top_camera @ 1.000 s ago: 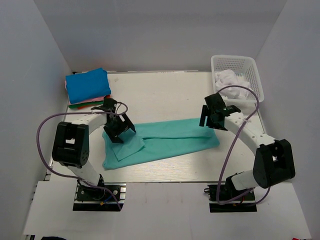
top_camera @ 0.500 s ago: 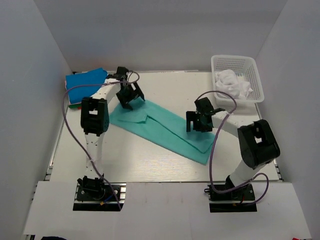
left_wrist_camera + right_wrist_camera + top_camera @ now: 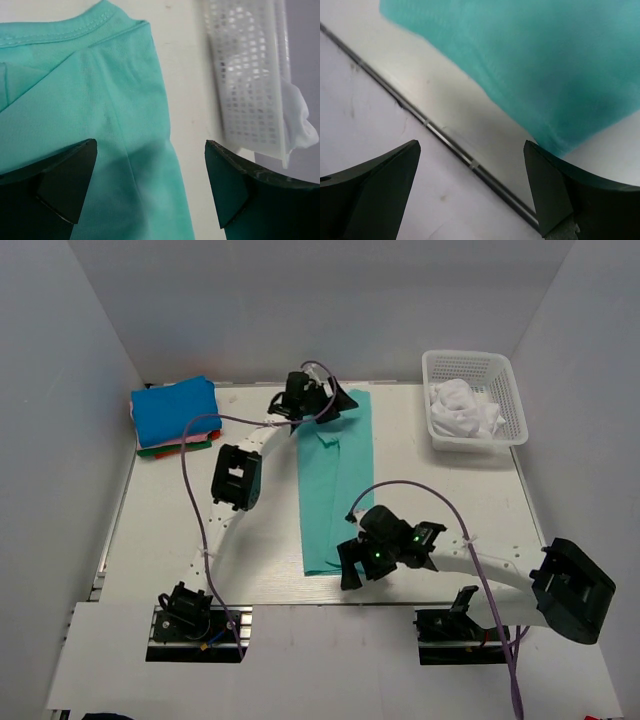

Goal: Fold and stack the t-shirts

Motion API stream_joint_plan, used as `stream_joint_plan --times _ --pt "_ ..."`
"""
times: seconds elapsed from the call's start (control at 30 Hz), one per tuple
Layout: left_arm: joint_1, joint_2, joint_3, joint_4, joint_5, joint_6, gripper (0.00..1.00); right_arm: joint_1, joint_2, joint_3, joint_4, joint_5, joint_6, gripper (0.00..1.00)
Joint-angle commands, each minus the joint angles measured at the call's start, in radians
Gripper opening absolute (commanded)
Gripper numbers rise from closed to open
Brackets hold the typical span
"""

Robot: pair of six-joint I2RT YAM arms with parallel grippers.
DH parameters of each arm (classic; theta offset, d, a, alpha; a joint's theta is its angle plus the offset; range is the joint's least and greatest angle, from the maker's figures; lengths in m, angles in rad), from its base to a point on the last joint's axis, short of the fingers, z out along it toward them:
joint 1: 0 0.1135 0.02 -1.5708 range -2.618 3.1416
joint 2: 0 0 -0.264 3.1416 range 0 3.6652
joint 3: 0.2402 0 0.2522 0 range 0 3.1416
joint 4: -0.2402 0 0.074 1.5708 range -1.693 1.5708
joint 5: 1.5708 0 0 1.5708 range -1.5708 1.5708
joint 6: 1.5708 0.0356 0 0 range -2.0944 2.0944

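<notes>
The teal-green t-shirt (image 3: 335, 480) lies flat as a long narrow folded strip, running from the table's back to near its front edge. My left gripper (image 3: 338, 405) is open over its far collar end; the left wrist view shows the teal cloth (image 3: 100, 125) between and below the spread fingers (image 3: 65, 185). My right gripper (image 3: 349, 565) is open and empty at the strip's near end. In the right wrist view the teal hem (image 3: 530, 60) lies just beyond the fingers (image 3: 555, 190). A bright blue folded shirt (image 3: 175, 410) tops a stack with pink and dark green ones (image 3: 170, 447).
A white lattice basket (image 3: 470, 365) at the back right holds a crumpled white shirt (image 3: 465, 408); it also shows in the left wrist view (image 3: 250, 75). The table's metal front rail (image 3: 450, 142) runs under the right gripper. Grey walls close in the left, back and right.
The teal strip has turned from a slant to lying straight back to front. My left gripper moved right along the back edge. My right gripper swung to the near edge.
</notes>
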Motion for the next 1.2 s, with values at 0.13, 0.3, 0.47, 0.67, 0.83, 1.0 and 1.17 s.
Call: stream_joint_plan --times 0.13,0.3,0.47,0.67,0.83,1.0,1.17 --pt "-0.04 0.108 0.03 0.223 0.005 -0.126 1.0 0.108 -0.015 0.072 -0.117 0.113 -0.008 0.9" --pt "-0.04 -0.113 0.028 0.167 -0.04 -0.056 1.0 0.1 -0.054 0.148 -0.16 0.249 -0.063 0.9" --pt "-0.051 -0.442 -0.027 -0.049 -0.114 0.129 1.0 0.094 -0.129 0.224 -0.205 0.365 -0.117 0.9" --pt "-0.051 -0.836 -0.362 -0.377 -0.164 0.211 1.0 0.091 -0.093 0.231 -0.28 0.388 -0.164 0.9" --pt "-0.086 -1.195 -0.908 -0.517 -0.264 0.147 1.0 0.077 -0.086 0.188 -0.271 0.435 -0.054 0.9" --pt "-0.149 -1.335 -1.291 -0.634 -0.193 0.094 1.0 0.052 -0.022 0.156 -0.249 0.403 0.009 0.88" --pt "-0.224 -1.453 -1.538 -0.669 -0.126 0.029 1.0 0.026 -0.008 0.094 -0.173 0.247 0.023 0.78"
